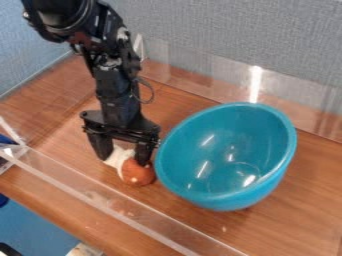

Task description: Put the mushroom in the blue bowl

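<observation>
Tool (127, 152) down around mushroom (138, 173)

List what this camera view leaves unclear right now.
- The gripper's far fingertip: in the camera view, its own near parts and the mushroom overlap it.
- Whether either finger touches the mushroom: too small and dark to tell.
- The bowl's underside: hidden by its own wall.
- The blue item at lower left: cut off by the picture's edge.
</observation>
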`<state>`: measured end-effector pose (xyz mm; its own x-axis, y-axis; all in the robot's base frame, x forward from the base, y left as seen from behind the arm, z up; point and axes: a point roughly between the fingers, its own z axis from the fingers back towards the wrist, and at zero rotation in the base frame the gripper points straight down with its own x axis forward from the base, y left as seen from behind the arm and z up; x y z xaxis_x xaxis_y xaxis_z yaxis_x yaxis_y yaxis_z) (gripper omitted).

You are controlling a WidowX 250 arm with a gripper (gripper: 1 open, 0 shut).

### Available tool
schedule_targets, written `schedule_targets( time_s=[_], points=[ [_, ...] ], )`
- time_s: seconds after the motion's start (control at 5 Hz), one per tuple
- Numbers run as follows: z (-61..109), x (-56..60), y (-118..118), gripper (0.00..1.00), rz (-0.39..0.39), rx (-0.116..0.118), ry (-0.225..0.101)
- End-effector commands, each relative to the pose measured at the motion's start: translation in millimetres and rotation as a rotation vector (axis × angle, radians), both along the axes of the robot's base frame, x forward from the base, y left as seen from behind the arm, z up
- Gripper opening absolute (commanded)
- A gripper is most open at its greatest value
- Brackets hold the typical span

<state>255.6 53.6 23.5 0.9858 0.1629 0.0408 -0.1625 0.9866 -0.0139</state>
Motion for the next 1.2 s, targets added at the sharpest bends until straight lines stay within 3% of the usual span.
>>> schedule_targets(
  time_s=[0.0,0.2,0.6,1.0],
  points=[
    [-15.7,-0.3,-7.7,1.00,-0.011,-0.009,0.058],
    [-13.5,-7.8,-11.8,0.00,0.016,-0.011,0.062],
    [-0.3,-24.8,-18.2,0.00,0.063,-0.014,0.058],
    [15.4,-41.1,6.7,0.00,-0.057,-0.009,0.053]
  ],
)
